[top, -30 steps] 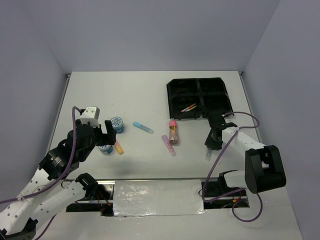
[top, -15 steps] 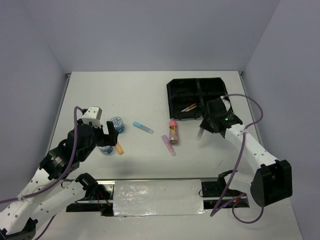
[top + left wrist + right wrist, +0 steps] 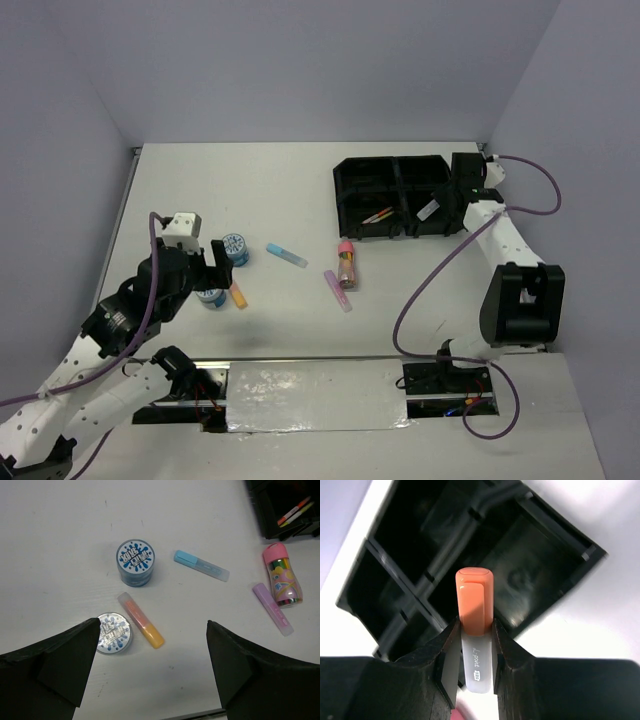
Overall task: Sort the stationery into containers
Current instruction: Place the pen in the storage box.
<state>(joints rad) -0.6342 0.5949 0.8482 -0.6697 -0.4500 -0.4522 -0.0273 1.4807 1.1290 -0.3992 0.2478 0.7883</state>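
Black tray (image 3: pixel 385 161) sits on white table (image 3: pixel 250 190), grey walls (image 3: pixel 300 70) around; left gripper (image 3: pixel 152 625) spread empty, right gripper (image 3: pixel 475 628) clamps orange-capped marker (image 3: pixel 474 597).

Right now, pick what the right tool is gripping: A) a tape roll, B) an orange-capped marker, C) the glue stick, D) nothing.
B: in the right wrist view, the right tool is clamped on an orange-capped marker above the tray.

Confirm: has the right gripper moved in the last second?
Yes. The right gripper, shut on the marker, went from the near side of the tray, close to the arm bases, to above its right-hand compartments.
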